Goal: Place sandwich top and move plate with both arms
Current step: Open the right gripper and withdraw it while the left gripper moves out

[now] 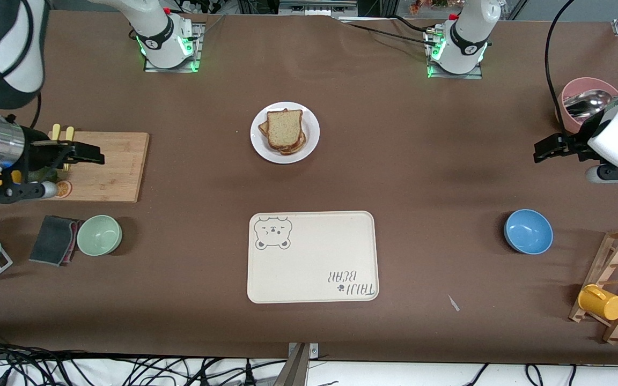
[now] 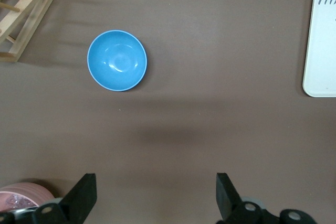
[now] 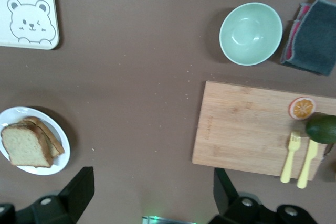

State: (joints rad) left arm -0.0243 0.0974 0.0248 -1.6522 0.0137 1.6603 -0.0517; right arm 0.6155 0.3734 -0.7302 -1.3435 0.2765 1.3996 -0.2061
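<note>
My right pincer [image 1: 97,158] wide, empty, over cutting board [image 1: 110,166] at table's right-arm end. Sandwich top [image 1: 284,127] already stacked on plate [image 1: 309,140], mid-table — next: both arms grip rim, carry to tray [image 1: 314,262]. Left pincer [image 1: 538,151] wide, empty, near pink bowl [image 1: 582,86].

pink bowl [image 1: 582,88] partly hidden, rack [image 1: 617,284] cut off

A cream bear tray [image 1: 313,257] lies mid-worktop. A blue bowl [image 1: 528,231] sits toward the left arm's end. A green bowl [image 1: 99,235] and cutting board [image 1: 106,166] sit toward the right arm's.
</note>
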